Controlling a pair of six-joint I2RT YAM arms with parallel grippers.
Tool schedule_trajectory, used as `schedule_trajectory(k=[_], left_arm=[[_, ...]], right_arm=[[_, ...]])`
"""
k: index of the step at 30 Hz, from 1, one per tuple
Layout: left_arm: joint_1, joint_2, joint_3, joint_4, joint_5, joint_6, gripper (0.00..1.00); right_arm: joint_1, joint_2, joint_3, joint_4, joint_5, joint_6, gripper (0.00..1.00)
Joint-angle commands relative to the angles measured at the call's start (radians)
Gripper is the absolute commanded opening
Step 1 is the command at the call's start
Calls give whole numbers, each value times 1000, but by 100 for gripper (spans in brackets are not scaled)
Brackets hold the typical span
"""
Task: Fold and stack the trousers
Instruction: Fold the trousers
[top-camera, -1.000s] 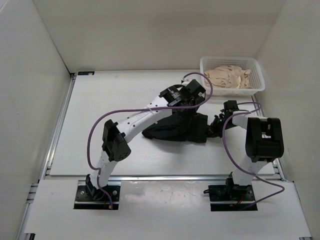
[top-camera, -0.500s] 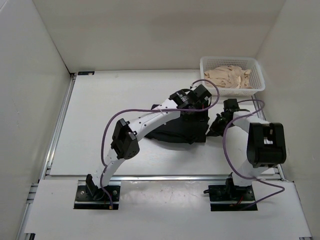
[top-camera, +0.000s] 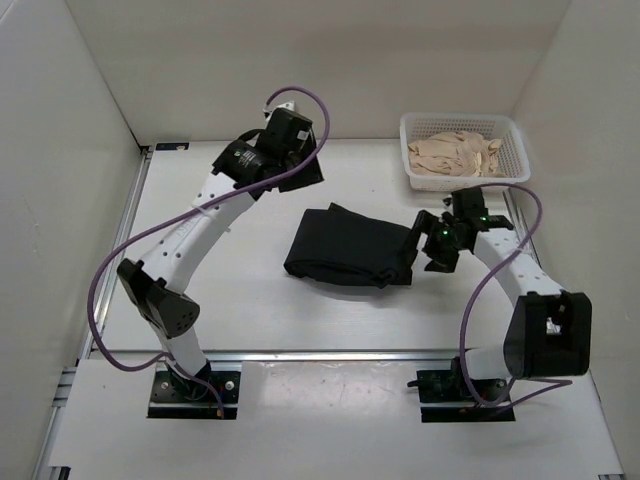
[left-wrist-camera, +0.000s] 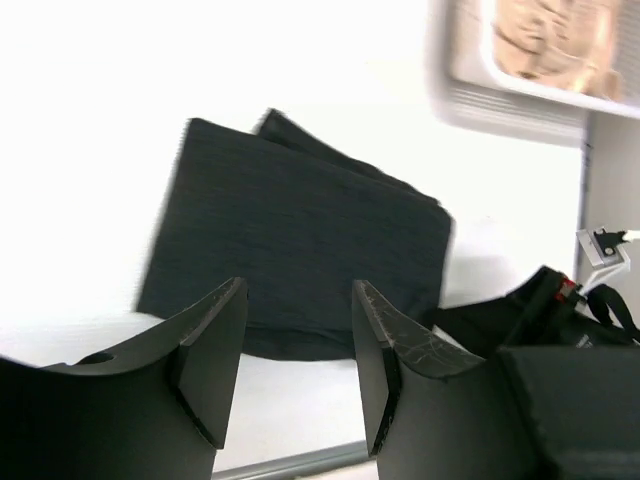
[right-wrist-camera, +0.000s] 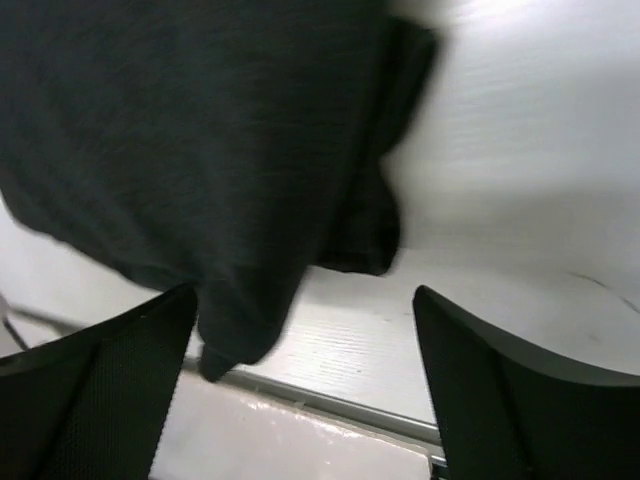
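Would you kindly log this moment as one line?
folded black fabric trousers lying flat; left gripper open, empty; right gripper open, beside trousers

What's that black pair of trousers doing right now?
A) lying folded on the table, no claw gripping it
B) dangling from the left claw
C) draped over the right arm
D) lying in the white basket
A: the trousers lie folded flat on the table, and the left gripper and the right gripper both stand open, holding nothing.
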Motion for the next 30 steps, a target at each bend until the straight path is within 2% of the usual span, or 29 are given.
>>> schedule_trajectory(k=[1, 4, 7, 8, 9, 10, 14, 17, 18, 19, 20, 22, 24, 27, 28, 30], left_arm=[[21, -18, -68, -38, -31, 21, 57], [35, -40, -94, -56, -50, 21, 57], [46, -52, -114, -65, -59, 21, 57], [46, -52, -114, -65, -59, 21, 57], [57, -63, -125, -65, -71, 21, 57], [57, -63, -125, -65, -71, 21, 57], [87, -72, -136, -74, -80, 21, 56], [87, -72, -148, -59, -47, 30, 51], [87, -72, -148, -47, -28, 30, 48], [87, -72, -172, -33, 28, 57, 34], [87, -45, -173, -24, 54, 57, 26], [87, -17, -208, -2, 108, 88, 12], [75, 35, -231, 16, 149, 97, 10], [54, 109, -265, 31, 196, 111, 10], [45, 119, -281, 31, 211, 120, 10], [44, 132, -297, 41, 228, 129, 10]], right_arm=[[67, 73, 57, 8, -102, -29, 89], [78, 145, 79, 30, -102, -29, 74], [78, 168, 99, 44, -102, -29, 37], [78, 178, 124, 24, -102, -39, 13], [78, 168, 135, 15, -102, -49, 3], [87, 156, 148, 4, -70, -49, 0], [136, 64, 227, -62, 54, -72, 0], [136, 64, 260, -81, 140, -72, 0], [136, 64, 261, -81, 157, -72, 0], [136, 78, 261, -81, 172, -72, 0], [136, 99, 248, -81, 197, -72, 0], [136, 124, 219, -47, 237, -72, 0], [136, 165, 166, 28, 313, -53, 0], [136, 211, 190, 2, 326, -33, 15], [136, 189, 190, 2, 326, -33, 25], [136, 147, 199, -50, 367, -18, 59]])
